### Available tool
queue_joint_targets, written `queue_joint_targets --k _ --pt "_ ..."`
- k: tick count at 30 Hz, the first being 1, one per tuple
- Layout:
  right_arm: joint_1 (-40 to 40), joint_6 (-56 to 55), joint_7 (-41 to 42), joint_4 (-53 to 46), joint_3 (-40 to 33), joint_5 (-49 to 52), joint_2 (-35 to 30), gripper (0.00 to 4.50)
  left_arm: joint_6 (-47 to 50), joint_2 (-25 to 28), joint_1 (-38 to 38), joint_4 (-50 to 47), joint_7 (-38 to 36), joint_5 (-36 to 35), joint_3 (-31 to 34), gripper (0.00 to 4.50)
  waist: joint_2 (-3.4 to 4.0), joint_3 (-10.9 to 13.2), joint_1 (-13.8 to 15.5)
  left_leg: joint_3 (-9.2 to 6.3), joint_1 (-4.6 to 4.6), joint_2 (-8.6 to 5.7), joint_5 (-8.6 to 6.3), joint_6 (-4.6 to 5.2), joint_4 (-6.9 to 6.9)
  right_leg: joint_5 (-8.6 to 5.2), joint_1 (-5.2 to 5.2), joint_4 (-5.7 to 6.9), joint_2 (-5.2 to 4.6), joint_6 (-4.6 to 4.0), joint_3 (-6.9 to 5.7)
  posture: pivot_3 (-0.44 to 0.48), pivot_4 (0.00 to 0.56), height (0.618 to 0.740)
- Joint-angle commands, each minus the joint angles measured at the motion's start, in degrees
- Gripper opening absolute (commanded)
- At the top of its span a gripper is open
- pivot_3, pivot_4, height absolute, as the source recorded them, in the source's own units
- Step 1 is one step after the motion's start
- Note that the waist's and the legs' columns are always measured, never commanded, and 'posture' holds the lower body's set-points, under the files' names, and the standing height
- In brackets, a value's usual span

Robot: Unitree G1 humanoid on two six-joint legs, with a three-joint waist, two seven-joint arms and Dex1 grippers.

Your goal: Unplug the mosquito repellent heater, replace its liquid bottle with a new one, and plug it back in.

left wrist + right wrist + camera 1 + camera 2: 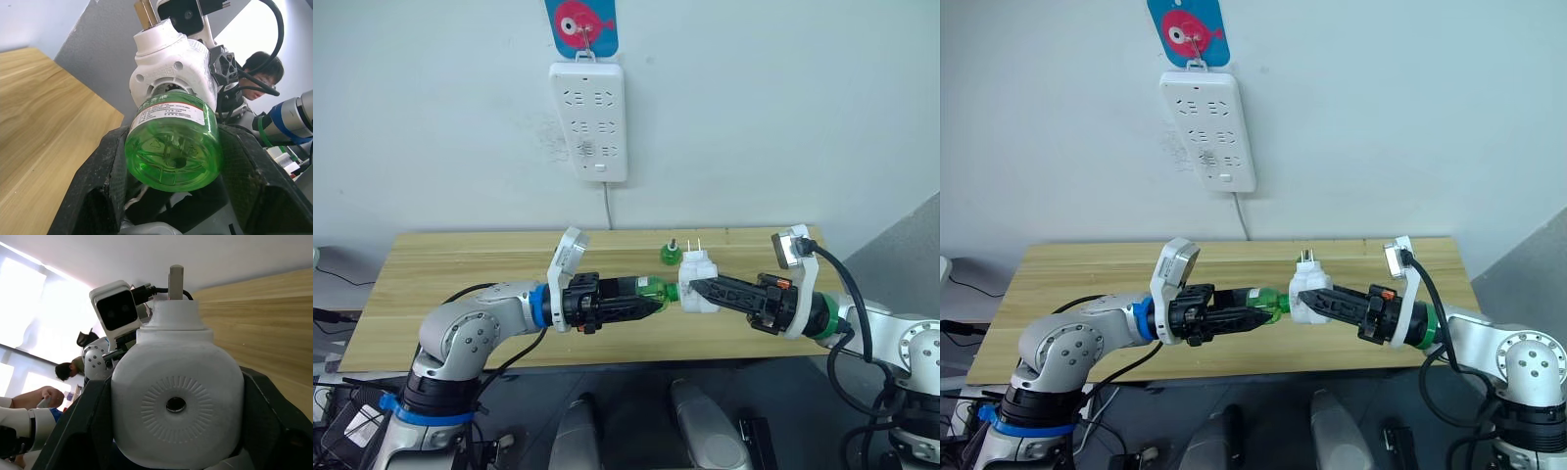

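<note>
**Heater off the strip, bottle swap in hand – replug not yet done**

Progress, as I read it: unplug step is done. The mosquito repellent heater (697, 282) is off the wall power strip (589, 121) and held in the air over the wooden table (450, 284), between the two grippers, w/ its prongs pointing up. Right gripper (690, 289) is closed round the white body from the side; the right wrist view shows both fingers pressed against the shell. Left gripper (658, 299) is closed on the green liquid bottle (651, 288), fingers either side of its base in the left wrist view. Bottle neck sits in the heater's socket, so the two are joined or very nearly so. Can't tell whether this bottle is the old one being unscrewed or the new one going in. A second small green item (670, 256) stands on the table just behind the heater, prob. the other bottle or its cap; too small to say which. So swap is mid-way at best; left to do: finish the swap, then plug back into the strip.

How it looks: heater is a small rounded white plastic unit, matte, w/ a round vent hole ringed by fine radial ribs on the face toward the right wrist cam, two flat metal prongs on one end. Bottle is clear green plastic, round, white printed label near the neck.
</note>
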Motion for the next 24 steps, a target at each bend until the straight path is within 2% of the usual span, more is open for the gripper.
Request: queue_joint_targets --k 1,6,14,19,23,24 --pt "0.51 -2.66 -0.06 -1.81 1.77 3.3 -1.72 3.0 -1.28 -0.62 -0.19 -2.41 -1.32 -0.19 -1.27 2.37 -0.01 0.01 0.01 0.0 0.0 0.0 0.0 0.0 0.0 0.0 0.0 0.0 0.0 -0.01 0.0 -0.216 0.276 0.735" --pt "0.83 -4.39 1.05 -3.53 4.3 6.33 -4.83 3.0 -4.22 -2.38 -0.09 -1.16 0.01 2.7 -1.64 2.37 -0.04 0.03 0.09 0.01 0.0 -0.01 0.0 0.0 0.0 -0.03 0.0 -0.03 -0.01 -0.05 0.01 -0.218 0.276 0.735" --pt "0.17 -7.55 1.07 -6.01 8.19 5.43 -6.48 3.0 -7.96 -2.18 0.03 -3.17 -3.14 6.6 -5.31 2.37 -0.06 0.05 0.17 0.02 -0.01 -0.01 0.0 0.0 -0.01 -0.19 -0.02 -0.03 -0.01 -0.33 0.02 -0.219 0.277 0.735" --pt "-0.81 -7.64 0.2 -6.62 11.35 8.62 -8.29 3.0 -11.3 -4.68 -0.77 -4.08 -2.18 9.72 -7.58 2.37 -0.09 0.06 0.32 0.02 -0.01 -0.01 0.0 0.0 -0.01 -0.2 -0.01 -0.04 -0.02 -0.34 0.03 -0.22 0.276 0.735" --pt "-0.58 -8.01 0.13 -6.67 11.83 7.53 -9.9 4.35 -15.94 -7.59 -1.73 -1.82 -0.15 13.77 -7.43 2.37 -0.17 0.12 0.47 0.02 -0.02 -0.02 0.0 0.0 -0.01 -0.2 0.0 -0.05 -0.02 -0.34 0.03 -0.221 0.277 0.735" --pt "-0.5 -8.25 0.11 -6.67 11.96 7.25 -10.21 4.44 -16.86 -7.98 -1.82 -1.46 0.1 14.59 -7.45 2.37 -0.26 0.17 0.55 0.02 -0.02 -0.02 0.0 0.0 -0.01 -0.2 -0.01 -0.06 -0.02 -0.34 0.03 -0.222 0.276 0.735"
